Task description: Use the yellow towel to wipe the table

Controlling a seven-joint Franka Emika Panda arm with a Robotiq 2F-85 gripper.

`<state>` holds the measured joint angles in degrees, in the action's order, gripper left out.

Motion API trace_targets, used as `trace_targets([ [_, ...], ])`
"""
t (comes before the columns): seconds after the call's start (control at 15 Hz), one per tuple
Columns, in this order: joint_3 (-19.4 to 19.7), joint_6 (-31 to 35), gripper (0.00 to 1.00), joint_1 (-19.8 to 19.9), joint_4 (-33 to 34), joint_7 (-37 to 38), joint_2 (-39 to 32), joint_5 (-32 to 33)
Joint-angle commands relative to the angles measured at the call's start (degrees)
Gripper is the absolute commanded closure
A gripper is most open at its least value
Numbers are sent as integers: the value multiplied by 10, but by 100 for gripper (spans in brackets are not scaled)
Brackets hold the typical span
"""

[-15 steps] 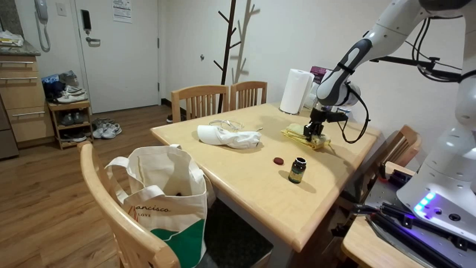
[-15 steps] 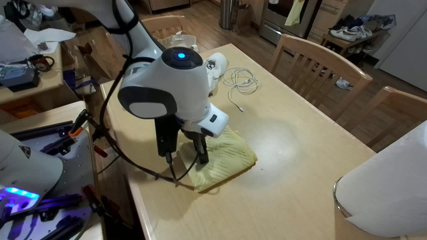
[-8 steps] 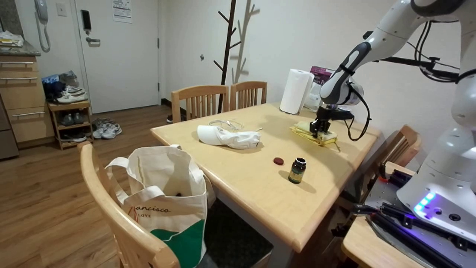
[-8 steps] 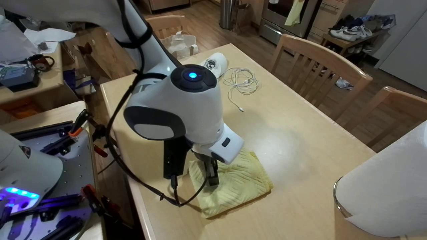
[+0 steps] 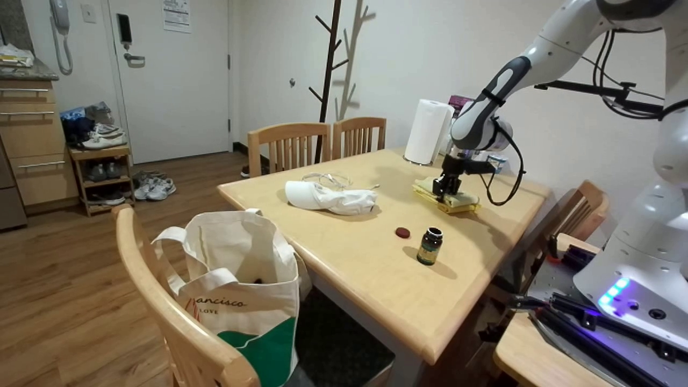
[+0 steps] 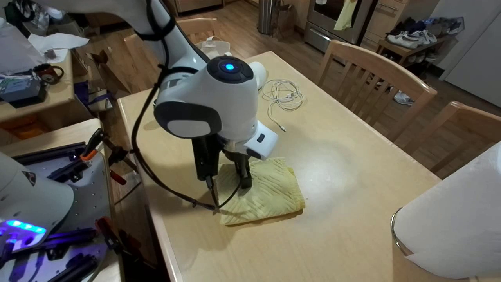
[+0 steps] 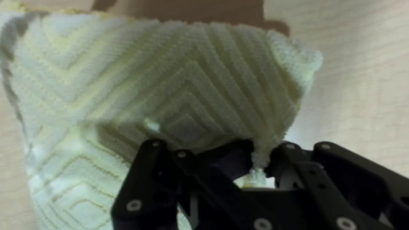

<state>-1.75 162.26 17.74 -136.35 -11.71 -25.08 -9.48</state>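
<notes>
The yellow towel [image 5: 463,201] lies folded on the light wooden table [image 5: 333,242]. It also shows in an exterior view [image 6: 274,196] and fills much of the wrist view [image 7: 159,64], with a ridged diamond pattern. My gripper [image 5: 445,196] is low over the towel, pointing down. In the wrist view my gripper [image 7: 262,156] is shut on a bunched fold of the towel near one edge. The fold stands between the two black fingers. The arm hides part of the towel in an exterior view [image 6: 244,184].
A dark open bottle [image 5: 430,247] and a reddish lid [image 5: 402,232] stand nearer the front. A white cap [image 5: 330,199] and a coiled white cable [image 6: 283,96] lie farther along the table. A paper towel roll [image 6: 454,219] stands near the wall. Chairs surround the table.
My gripper and the towel slid toward the paper towel roll's end of the table, then moved back to near their earlier place. The towel stayed in the grip.
</notes>
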Motion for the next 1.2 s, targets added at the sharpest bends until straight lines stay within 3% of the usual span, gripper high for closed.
trace_targets([
  [0.0, -19, -30, 96, -17, -6, -2, 3, -5],
  [0.4, -16, -50, 93, -71, -13, 16, 7, 14],
  [0.47, -10, -62, 71, -82, -12, 24, 9, 18],
  [0.53, -7, -78, 69, -89, -12, 26, 13, 21],
  [0.87, -5, -202, 38, -125, -16, 44, 64, 23],
  [1.13, 3, -225, 12, -150, -24, 67, 134, 30],
])
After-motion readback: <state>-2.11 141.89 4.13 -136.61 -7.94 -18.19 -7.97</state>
